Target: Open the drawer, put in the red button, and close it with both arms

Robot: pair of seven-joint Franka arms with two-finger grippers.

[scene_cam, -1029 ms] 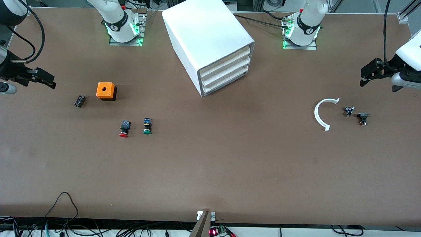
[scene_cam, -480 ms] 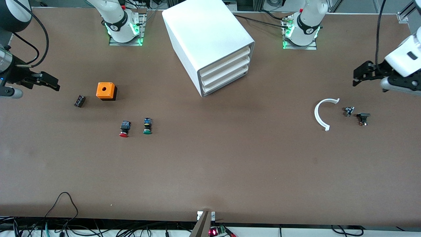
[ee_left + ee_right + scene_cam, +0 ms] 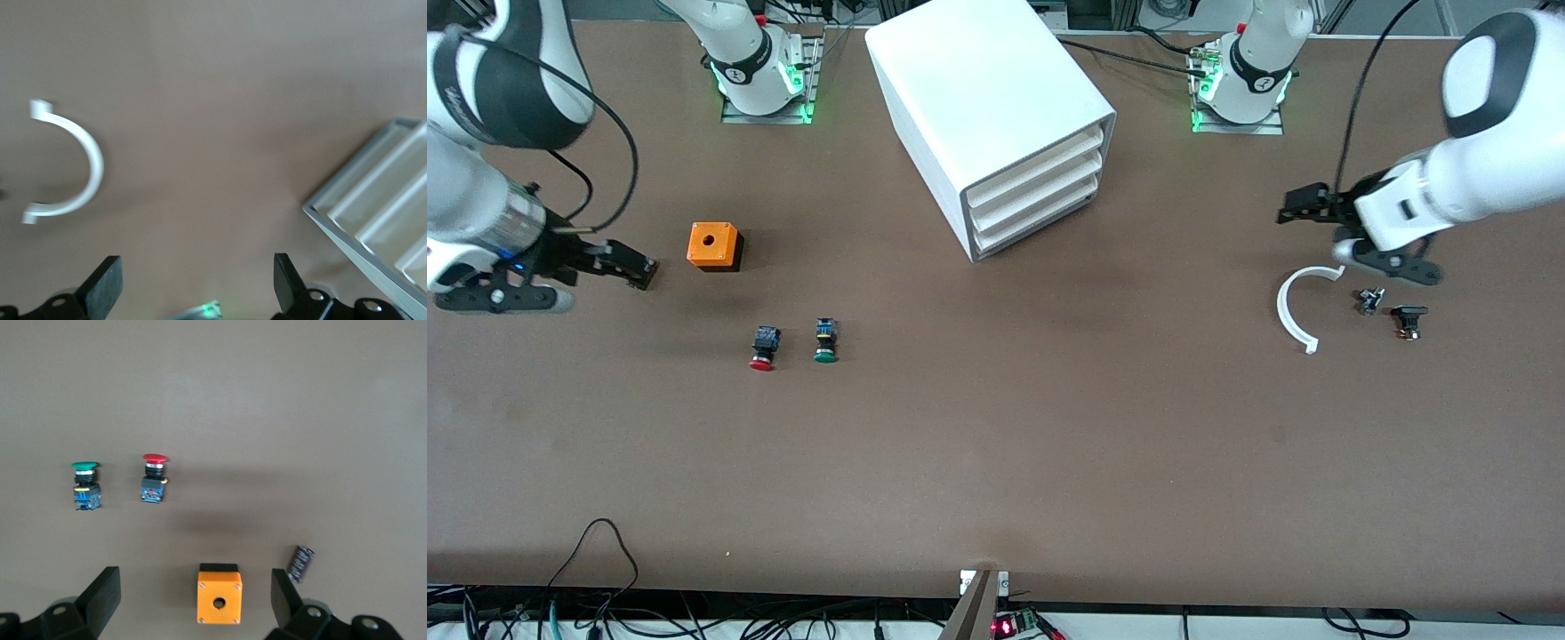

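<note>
- While both arms have swung in from the table ends since a second ago, nothing on the table has moved.
- Right gripper (image 3: 640, 269): fingers spread wide, nothing between them; it was out at the table edge a second ago and now hangs just beside the orange box (image 3: 713, 246), toward the right arm's end.
- Its fingertips now cover the spot where the small black cylinder lay in the front view; the right wrist view shows that cylinder (image 3: 300, 563) on the table close by one finger (image 3: 101, 597), apart from it.
- Right wrist view: orange box (image 3: 218, 593) sits between the two fingers' line, red button (image 3: 154, 478) and green button (image 3: 85, 485) lie out ahead of the fingertips, side by side, not touching.
- Red button (image 3: 764, 348) lies on its side on the bare table, cap toward the front camera, nearer that camera than the orange box, just beside the green button (image 3: 825, 341).
- Left gripper (image 3: 1296, 213): fingers also wide apart, empty; it has come in from the table edge toward the cabinet (image 3: 996, 116), now over the table just by the white curved piece (image 3: 1294, 307).
- Left wrist view: curved piece (image 3: 70, 163) ahead of one finger (image 3: 103, 285), cabinet's drawer fronts (image 3: 380, 207) ahead of the other.
- Lower drawers (image 3: 1036, 209) are all pushed in flush, same as before.
- Two small black parts (image 3: 1392, 307) stay by the curved piece, toward the left arm's end.
</note>
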